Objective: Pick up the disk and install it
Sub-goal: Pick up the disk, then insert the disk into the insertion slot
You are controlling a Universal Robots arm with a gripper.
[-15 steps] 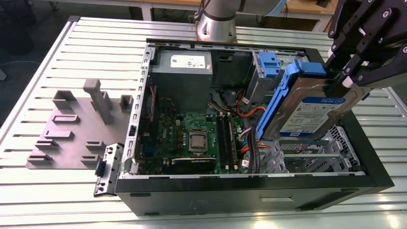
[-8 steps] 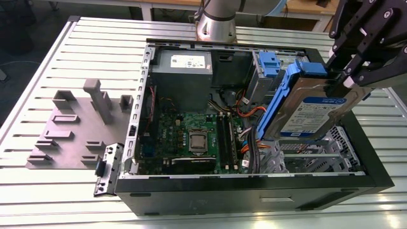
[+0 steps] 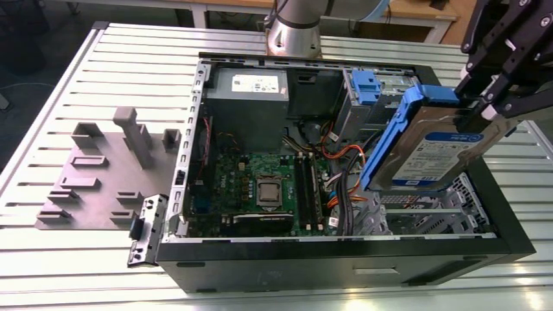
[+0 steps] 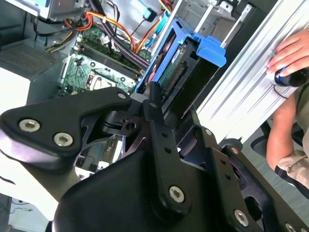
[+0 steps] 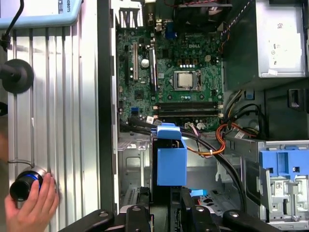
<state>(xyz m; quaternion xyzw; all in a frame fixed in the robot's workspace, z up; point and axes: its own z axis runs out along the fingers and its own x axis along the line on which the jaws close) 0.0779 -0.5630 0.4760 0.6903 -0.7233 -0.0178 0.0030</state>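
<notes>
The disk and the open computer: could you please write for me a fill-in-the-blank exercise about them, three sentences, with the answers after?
1. The side rails of the disk are ____ in colour.
2. The gripper is ____ (open or shut) on the disk, which it holds tilted over the open computer case.
3. The motherboard lying inside the case is ____ in colour.

Missing words: blue; shut; green.

Silver disk [image 3: 449, 146] with blue rails [image 3: 386, 139] and white-and-blue label [image 3: 428, 162], black claw [image 3: 480, 107], green motherboard [image 3: 250, 181], pale ribbed table [image 3: 112, 65]
</notes>
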